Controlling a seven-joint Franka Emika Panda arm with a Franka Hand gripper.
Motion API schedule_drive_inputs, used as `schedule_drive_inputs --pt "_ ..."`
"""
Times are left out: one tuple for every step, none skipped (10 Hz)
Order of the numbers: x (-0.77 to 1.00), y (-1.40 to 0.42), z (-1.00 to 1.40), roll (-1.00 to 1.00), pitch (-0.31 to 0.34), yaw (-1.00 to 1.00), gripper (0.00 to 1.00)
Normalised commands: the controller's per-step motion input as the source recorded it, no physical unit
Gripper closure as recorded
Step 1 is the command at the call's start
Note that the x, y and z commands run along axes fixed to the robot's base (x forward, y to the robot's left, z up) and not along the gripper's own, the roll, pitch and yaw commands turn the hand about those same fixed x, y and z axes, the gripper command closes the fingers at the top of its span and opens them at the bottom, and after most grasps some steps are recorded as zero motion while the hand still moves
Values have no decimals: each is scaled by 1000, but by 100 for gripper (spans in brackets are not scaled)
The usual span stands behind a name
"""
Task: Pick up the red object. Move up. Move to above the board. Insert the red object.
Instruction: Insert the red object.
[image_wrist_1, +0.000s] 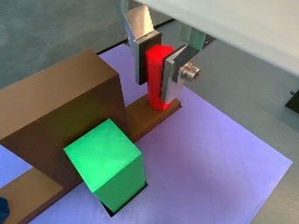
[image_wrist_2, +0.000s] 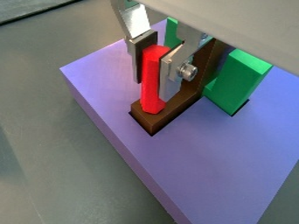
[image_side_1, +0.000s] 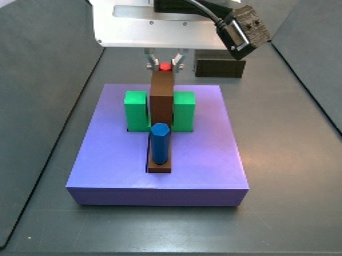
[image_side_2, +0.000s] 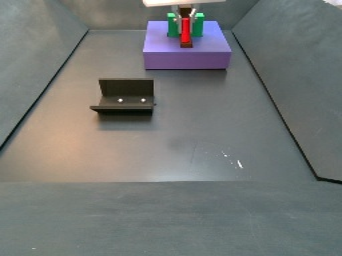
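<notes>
Green block (image_wrist_1: 107, 163) fronts end effector (image_wrist_1: 163, 63) gripping red object (image_wrist_1: 156, 77) over board (image_wrist_1: 222, 157)

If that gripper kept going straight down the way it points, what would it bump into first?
Probably the brown bar set into the board. The gripper holds the red object upright, whose lower end already seems to sit there, though exact contact is unclear.

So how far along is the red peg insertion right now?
Pickup and transfer look done: the pincer is over the lavender board, shut on the red peg. In hand: the peg's lower end sits at the brown slot. Whether it is fully seated I cannot tell; release and withdrawal remain.
</notes>
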Motion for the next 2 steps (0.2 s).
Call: schedule_drive_inputs --pt "0 0 -271 -34 -4 3 100" --pt "0 0 0 0 0 0 100"
